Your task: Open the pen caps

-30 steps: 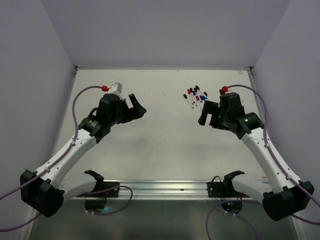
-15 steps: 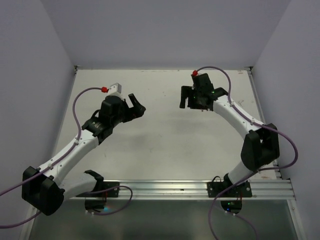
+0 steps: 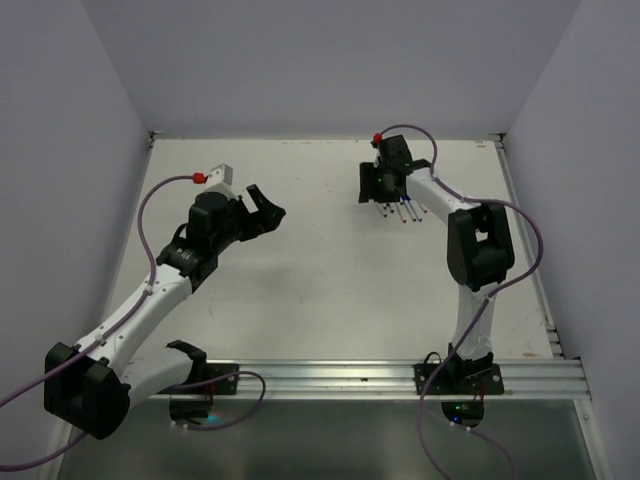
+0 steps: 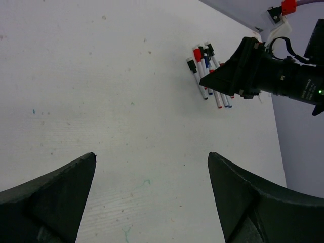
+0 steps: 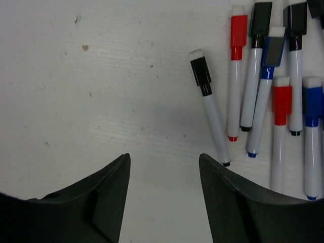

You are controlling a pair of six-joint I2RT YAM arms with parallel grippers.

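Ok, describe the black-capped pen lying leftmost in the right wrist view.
The black-capped pen is a thin marker: white plastic-looking barrel, black cap with a pale end, small black tail plug. The cap is on. It lies flat on the table, slightly slanted, apart from the other pens, with nothing gripping it.

Pens [image 5: 234, 96] clustered parallel, caps [image 5: 238, 31] on

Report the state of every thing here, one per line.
pens, lying flat, bunched side by side, capped
pen caps, on their pens, none seen off
left pincer, open, empty, away from the pens
right pincer, open, empty, just beside the pens
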